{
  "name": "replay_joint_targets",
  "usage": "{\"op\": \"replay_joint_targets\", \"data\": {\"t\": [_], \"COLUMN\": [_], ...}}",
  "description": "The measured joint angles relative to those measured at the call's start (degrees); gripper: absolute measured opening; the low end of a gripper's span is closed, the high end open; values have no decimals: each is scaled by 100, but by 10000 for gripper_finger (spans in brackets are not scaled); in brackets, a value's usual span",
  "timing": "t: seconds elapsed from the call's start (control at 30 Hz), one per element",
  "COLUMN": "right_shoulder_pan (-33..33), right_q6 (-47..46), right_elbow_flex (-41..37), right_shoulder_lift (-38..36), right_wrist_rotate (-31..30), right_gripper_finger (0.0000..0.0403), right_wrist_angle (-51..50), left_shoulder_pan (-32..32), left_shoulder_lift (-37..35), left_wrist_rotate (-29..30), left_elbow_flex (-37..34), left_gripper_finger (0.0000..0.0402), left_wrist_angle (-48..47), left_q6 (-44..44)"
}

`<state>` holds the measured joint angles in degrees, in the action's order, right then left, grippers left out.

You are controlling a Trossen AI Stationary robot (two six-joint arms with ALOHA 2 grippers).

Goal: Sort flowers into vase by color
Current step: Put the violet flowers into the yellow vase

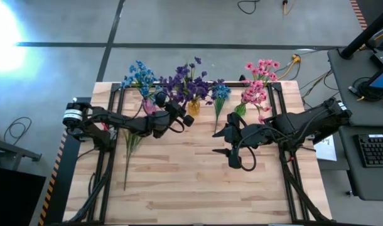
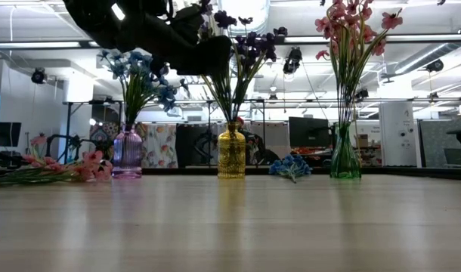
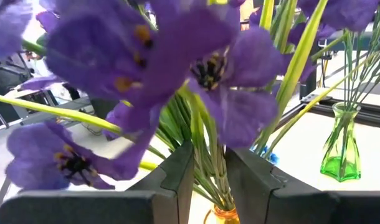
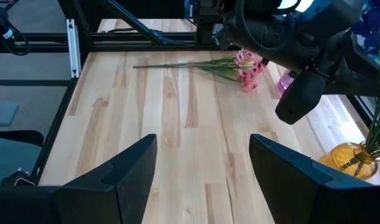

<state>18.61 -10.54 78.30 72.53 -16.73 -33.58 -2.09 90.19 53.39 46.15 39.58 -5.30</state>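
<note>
Above the amber glass vase (image 2: 231, 152), your left tool (image 3: 209, 171) pinches the thin green stems (image 3: 210, 163) of the dark purple flowers (image 1: 188, 80); a pink sprig (image 4: 237, 65) lies on the wooden counter (image 1: 191, 182). Your right tool (image 4: 202, 168) hangs wide and empty over mid-counter.

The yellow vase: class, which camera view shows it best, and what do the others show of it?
The low view: the yellow vase stands whole, upright, holding purple flowers. The high view shows most of it below the blossoms; both wrist views catch only part of it.

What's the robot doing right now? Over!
Left gripper around purple flowers' stems above yellow vase. Right gripper open, empty. Pink sprig, blue sprig on table.
</note>
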Motion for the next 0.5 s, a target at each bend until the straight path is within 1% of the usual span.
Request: {"op": "replay_joint_targets", "data": {"t": [0.33,0.5], "right_shoulder_pan": [-1,0], "right_q6": [0,1], "right_elbow_flex": [-1,0], "right_shoulder_lift": [0,0], "right_wrist_rotate": [0,-2], "right_gripper_finger": [247,247], "right_wrist_angle": [0,2], "left_shoulder_pan": [0,-1], "left_shoulder_lift": [-2,-13], "left_wrist_rotate": [1,-1], "left_elbow_flex": [10,313], "left_gripper_finger": [77,77], "left_wrist_angle": [36,-270], "left_q6": [-68,-215]}}
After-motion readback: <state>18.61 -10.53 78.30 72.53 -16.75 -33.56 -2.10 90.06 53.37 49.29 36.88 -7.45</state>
